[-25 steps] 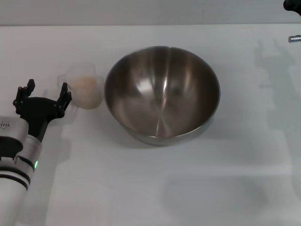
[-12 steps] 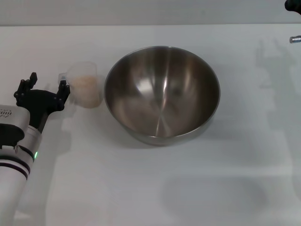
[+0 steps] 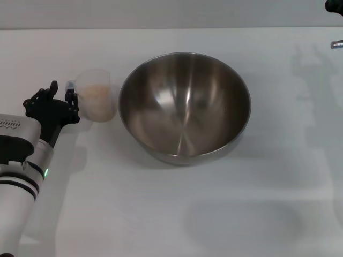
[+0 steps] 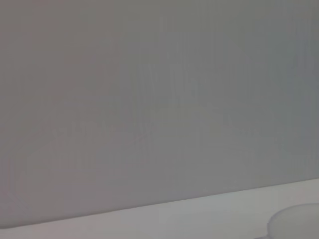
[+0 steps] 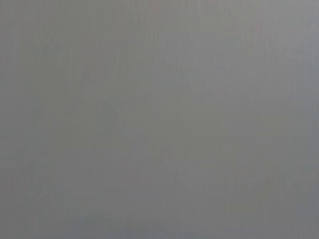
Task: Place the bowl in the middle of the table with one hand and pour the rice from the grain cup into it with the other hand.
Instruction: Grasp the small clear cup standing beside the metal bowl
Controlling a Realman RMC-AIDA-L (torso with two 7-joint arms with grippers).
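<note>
The steel bowl [image 3: 185, 107] stands upright on the white table [image 3: 214, 214], about mid-table. The clear grain cup [image 3: 96, 101] stands just left of the bowl, a little apart from it, with beige rice [image 3: 95, 93] inside. My left gripper [image 3: 61, 93] is level with the cup on its left side. Its fingers [image 3: 70, 97] are apart, one of them right at the cup's side handle. Part of the cup's rim [image 4: 295, 223] shows in the left wrist view. Only a dark piece of my right arm [image 3: 335, 5] shows at the far right edge, well away from the bowl.
The table's far edge meets a grey wall [image 3: 161, 13]. The left arm's white body [image 3: 21, 176] lies along the front left of the table. The right wrist view shows only plain grey.
My left gripper has moved forward and to the right, up to the cup's handle. Its fingers now look closer together. Bowl, cup and right arm have not moved.
</note>
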